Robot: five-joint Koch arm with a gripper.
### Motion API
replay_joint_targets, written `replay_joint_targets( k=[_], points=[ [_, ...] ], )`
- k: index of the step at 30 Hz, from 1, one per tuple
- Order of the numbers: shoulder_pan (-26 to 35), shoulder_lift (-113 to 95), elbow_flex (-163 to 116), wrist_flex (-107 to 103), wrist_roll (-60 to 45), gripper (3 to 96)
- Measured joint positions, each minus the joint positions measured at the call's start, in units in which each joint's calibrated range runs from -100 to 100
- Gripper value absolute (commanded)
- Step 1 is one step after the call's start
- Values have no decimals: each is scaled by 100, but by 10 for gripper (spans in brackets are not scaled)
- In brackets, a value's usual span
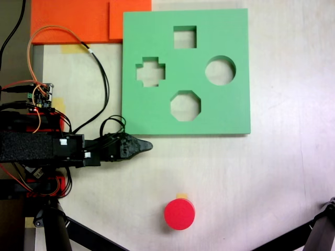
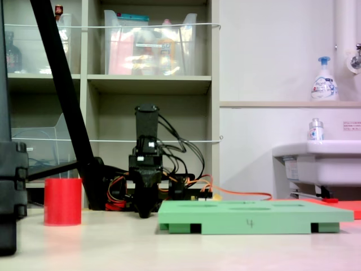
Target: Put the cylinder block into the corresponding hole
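Observation:
The red cylinder block [image 1: 179, 214] stands upright on the pale table, near the bottom edge of the first exterior view and at the second exterior view's left [image 2: 62, 201]. The green foam board [image 1: 230, 115] [image 2: 254, 217] lies flat, with square, cross, octagonal and round cutouts. The round hole [image 1: 220, 70] is on the board's right side in the first exterior view and is empty. My gripper [image 1: 148, 146] [image 2: 145, 213] hangs low over the table just below the board's lower left corner. Its jaws are together in a point, holding nothing, and the block sits apart from it, lower and to the right.
Orange foam sheets [image 1: 73, 21] lie at the top left, touching the board. A circuit board with loose wires [image 1: 42, 97] sits by the arm's base. Black tripod legs [image 1: 78, 230] [image 1: 319, 230] cross the bottom corners. Shelves [image 2: 152, 84] and a sink [image 2: 316, 158] stand behind.

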Motion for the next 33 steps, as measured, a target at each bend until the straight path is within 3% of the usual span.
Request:
replay_joint_targets(
  k=[28, 33],
  points=[
    [103, 0, 0, 0, -5, 497],
    [-156, 0, 0, 0, 151, 534]
  ],
)
